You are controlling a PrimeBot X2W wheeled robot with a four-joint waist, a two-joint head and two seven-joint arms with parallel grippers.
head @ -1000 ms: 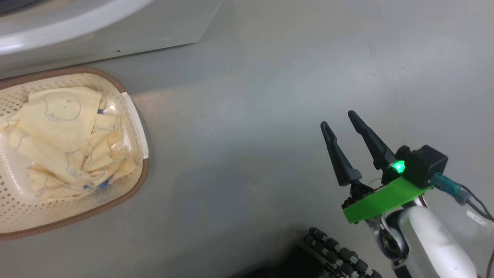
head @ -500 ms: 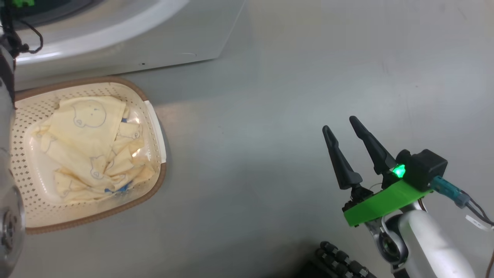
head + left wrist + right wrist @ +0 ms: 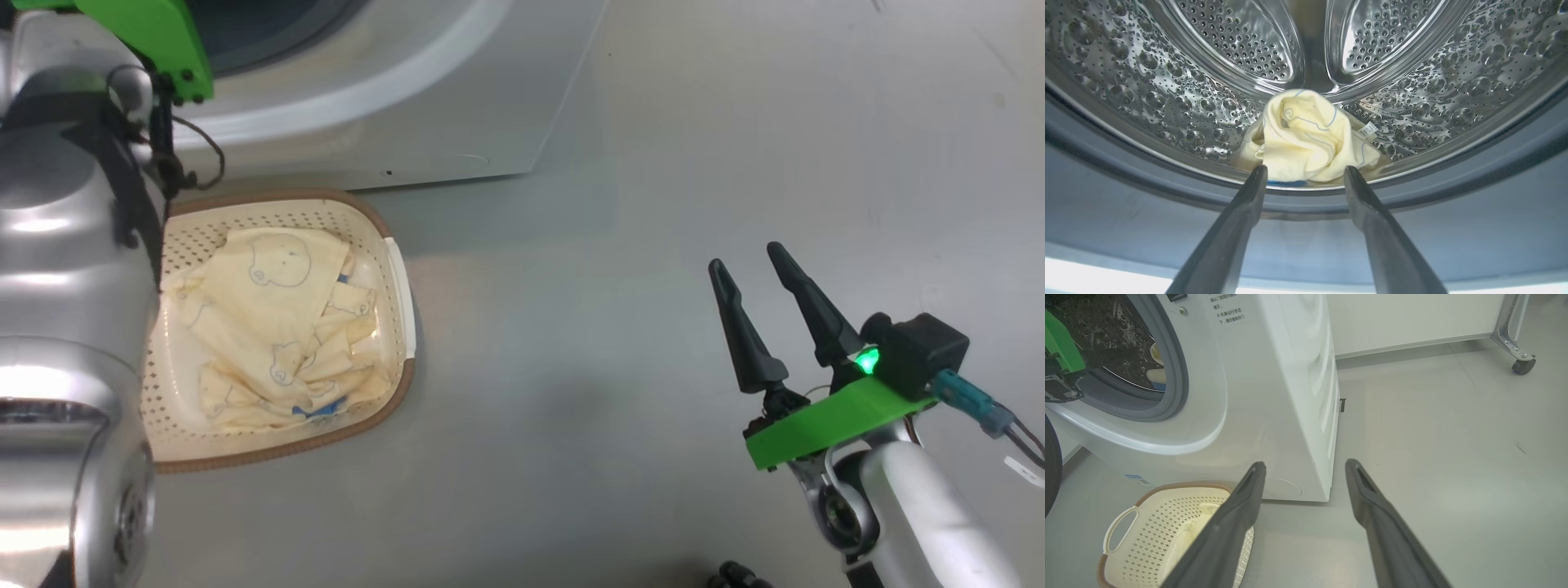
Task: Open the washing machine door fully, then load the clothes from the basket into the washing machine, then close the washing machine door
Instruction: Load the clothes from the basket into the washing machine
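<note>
Clothes fill the basket on the floor near the washing machine, one garment lying in its drum beyond the wide-open, empty left jaws, right jaws likewise spread and empty; loading looks midway, likely needing a reach into the basket next.

Our left arm covers the basket's left side, so we cannot tell how far the clothes spread there. The washing machine runs off our head view's far edge. In the drum, the garment's white tag is too small to read, as is the print on the machine's front. The right gripper hides part of the basket's rim.
</note>
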